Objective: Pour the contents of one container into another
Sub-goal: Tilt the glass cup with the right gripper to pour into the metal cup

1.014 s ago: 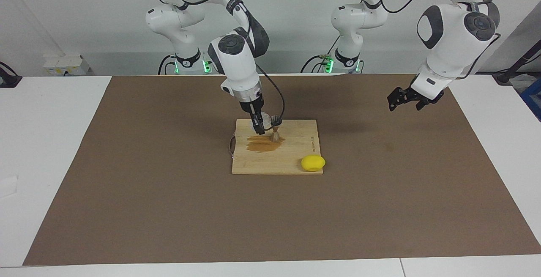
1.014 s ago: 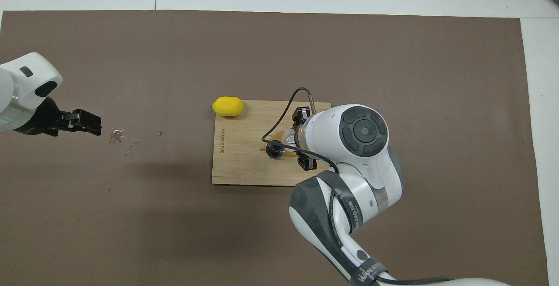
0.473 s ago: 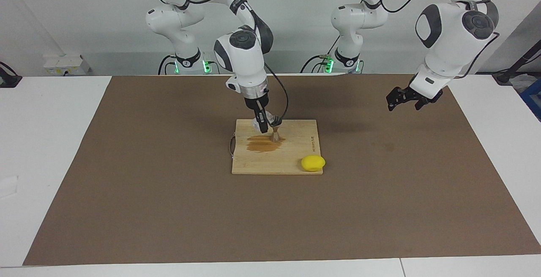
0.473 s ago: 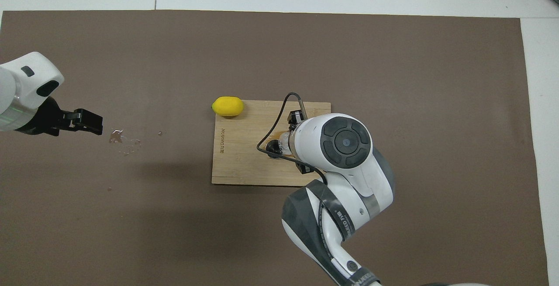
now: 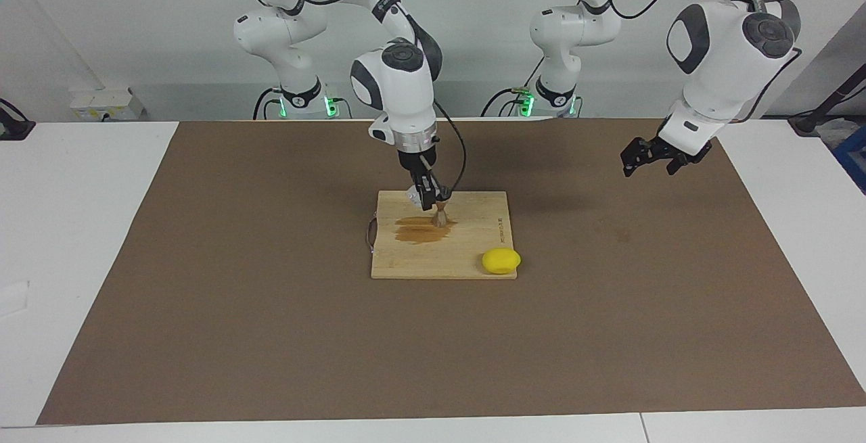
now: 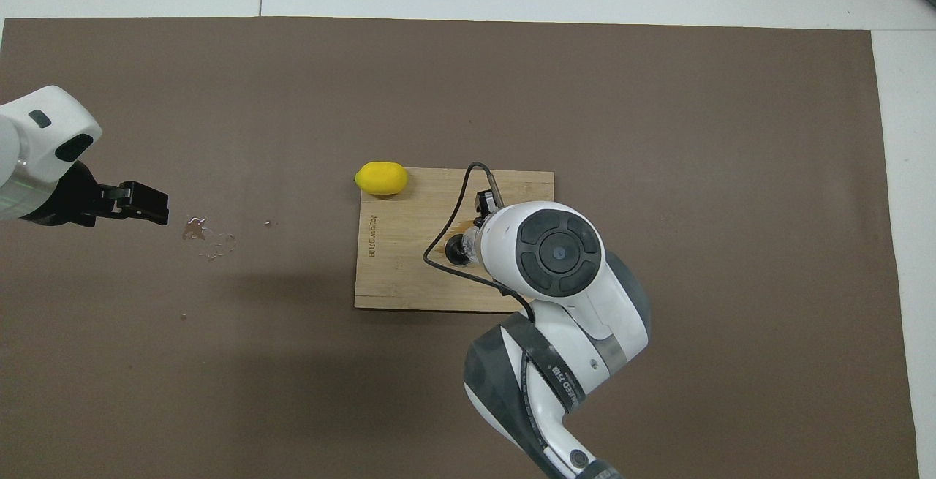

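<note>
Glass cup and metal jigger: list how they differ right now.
The glass cup is clear; the jigger is grey metal pinched at a narrow waist. The glass cup is held up in the right gripper and tipped toward the jigger, while the jigger stands upright on the cutting board by a brown wet patch, ungripped. Both are small and sit over the same board.

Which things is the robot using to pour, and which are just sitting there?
Used for the pouring:
- glass cup, held in the right tool
- metal jigger, standing on the board

Just sitting there:
- wooden board, with a wet stain
- lemon
- left tool, waiting over the mat
</note>
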